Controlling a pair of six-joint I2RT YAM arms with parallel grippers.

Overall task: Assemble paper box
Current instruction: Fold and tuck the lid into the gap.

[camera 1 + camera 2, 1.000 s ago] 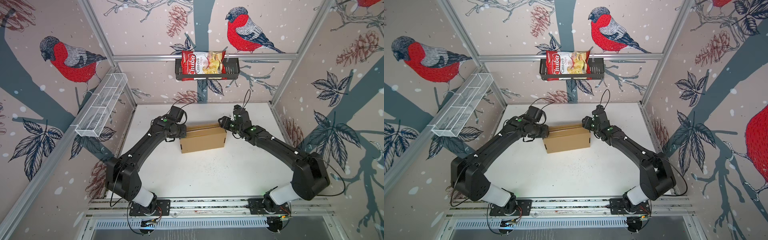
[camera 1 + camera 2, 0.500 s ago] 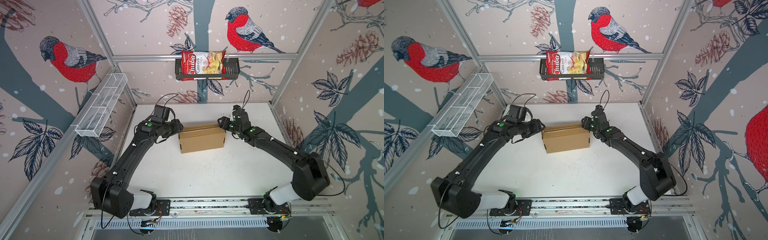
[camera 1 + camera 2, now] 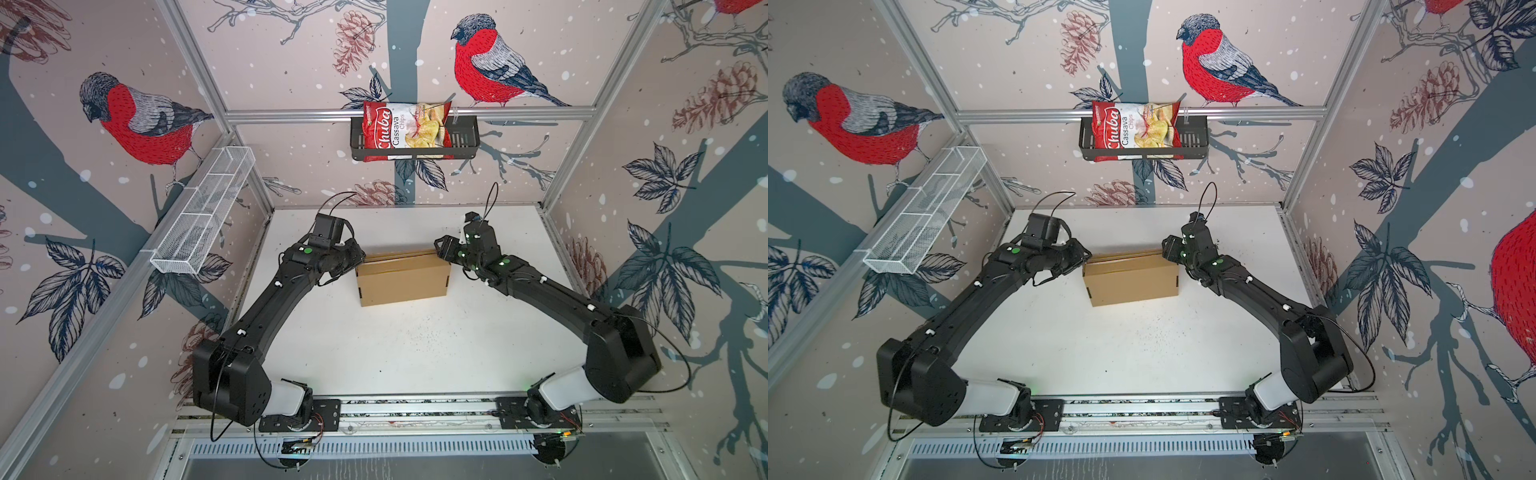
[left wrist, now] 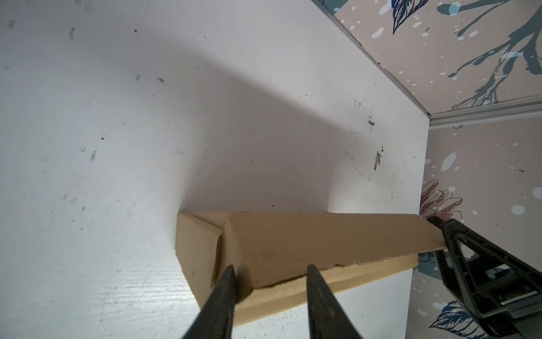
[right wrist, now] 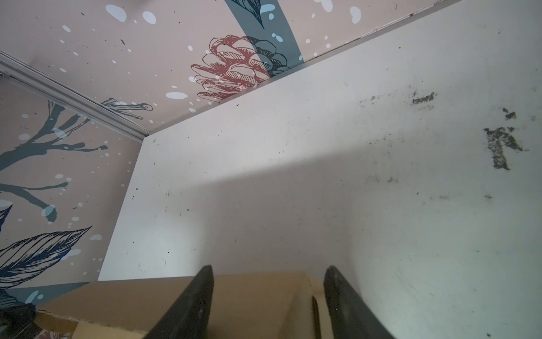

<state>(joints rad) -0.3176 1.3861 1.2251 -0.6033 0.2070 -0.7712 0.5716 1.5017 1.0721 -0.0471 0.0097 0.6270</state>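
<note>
Nearly done, it seems: the paper box sits folded into shape on the desk, toward the back between the arms. Its lid edge lies ragged over the layer beneath, so pressing it home looks left. The left hand and right hand flank its ends, fingers apart, visibly clamping nothing
</note>
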